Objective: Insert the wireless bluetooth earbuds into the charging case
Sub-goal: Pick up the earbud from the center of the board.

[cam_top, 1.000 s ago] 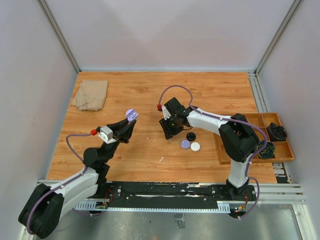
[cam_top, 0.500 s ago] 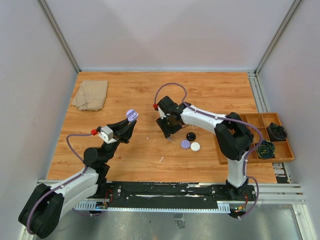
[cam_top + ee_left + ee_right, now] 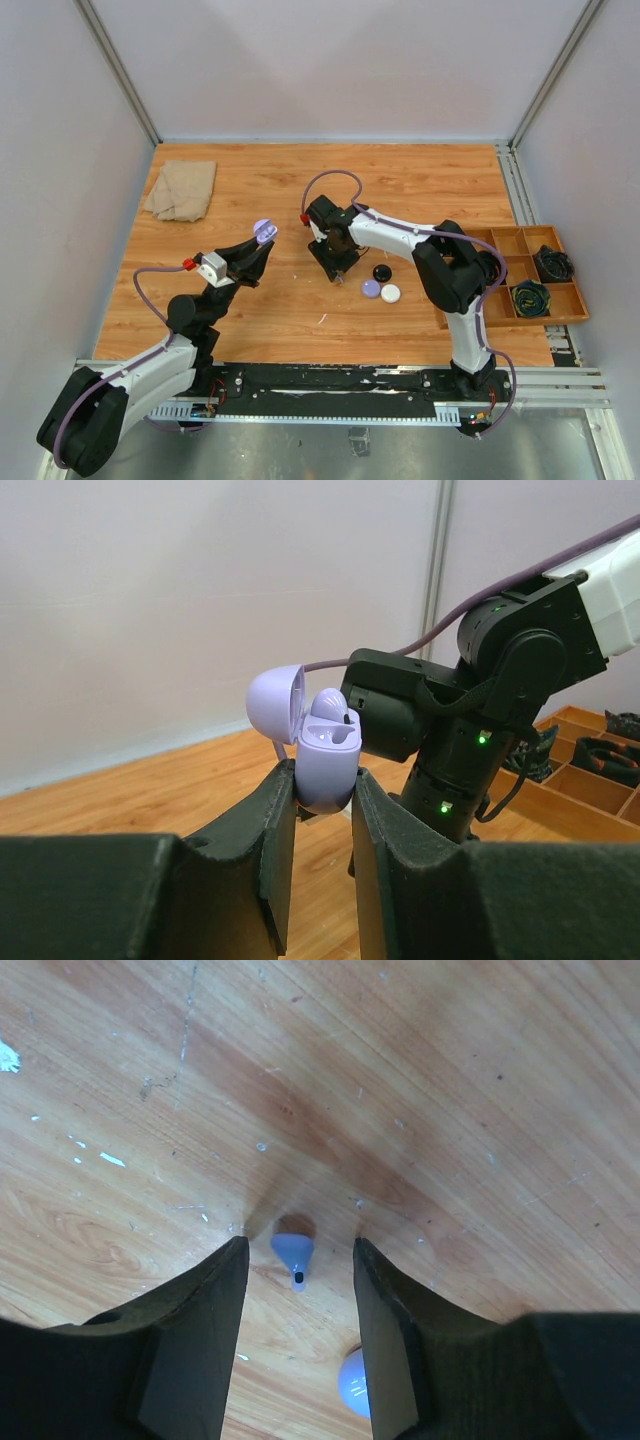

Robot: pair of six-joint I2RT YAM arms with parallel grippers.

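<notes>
loose earbud (image 3: 293,1252): pale purple, lying on the table (image 3: 450,1110), lower centre of the right wrist view.
right gripper (image 3: 298,1260): fingers spread, one on each side of the loose earbud, apparently not touching it.
seated earbud (image 3: 328,706): in the open purple case (image 3: 328,765), lid up.
left gripper (image 3: 322,795): pinches the case, raised, centre-left of the top view.
round cases (image 3: 371,289): three, just right of the right gripper.
cloth (image 3: 182,188): upper left.

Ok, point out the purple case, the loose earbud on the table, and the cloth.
purple case (image 3: 328,772): left wrist view, on its lower shell.
loose earbud (image 3: 293,1250): right wrist view, on its rounded head.
cloth (image 3: 182,189): top view, on the middle of the fabric.
</notes>
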